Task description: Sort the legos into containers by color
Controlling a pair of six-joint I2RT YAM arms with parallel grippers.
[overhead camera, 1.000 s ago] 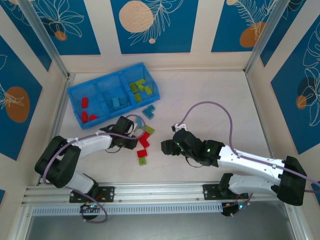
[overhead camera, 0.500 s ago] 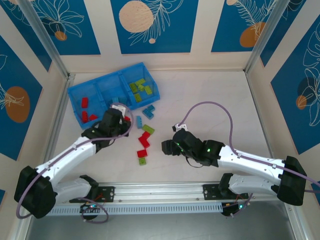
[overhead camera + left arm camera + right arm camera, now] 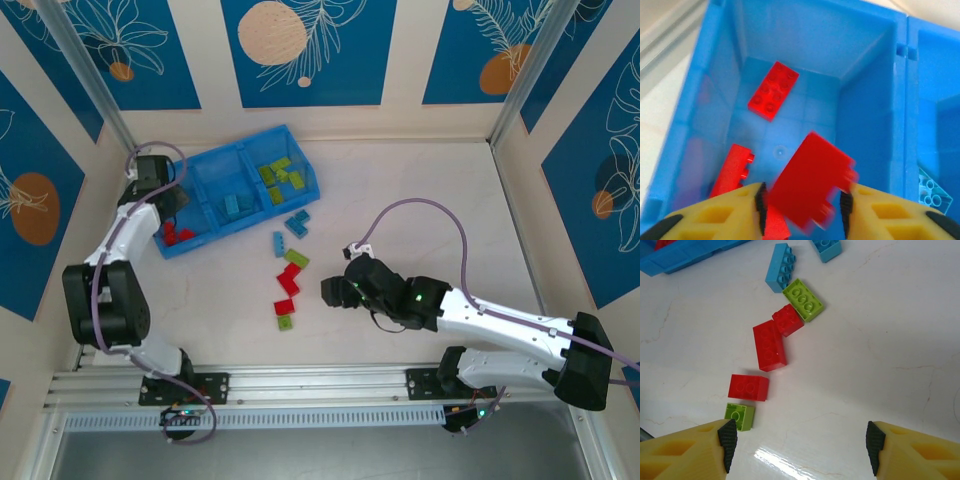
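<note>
While over bin (image 3: 867,115), left hand (image 3: 801,212) spread (red lego (image 3: 810,187) blurred).

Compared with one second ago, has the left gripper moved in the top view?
Yes. The left gripper went up and left, from the loose bricks to the left end of the blue bin.

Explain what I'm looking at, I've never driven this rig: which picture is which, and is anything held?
These are two robot arms bolted to a table. The overhead picture looks down from behind them; the other two come from cameras on each wrist, yellow fingers at the bottom. The left gripper hangs over the left compartment of the blue bin with a red brick between its fingers; it is blurred, so I cannot tell if it is gripped. The right gripper is open and empty above loose red, green and blue bricks.
</note>
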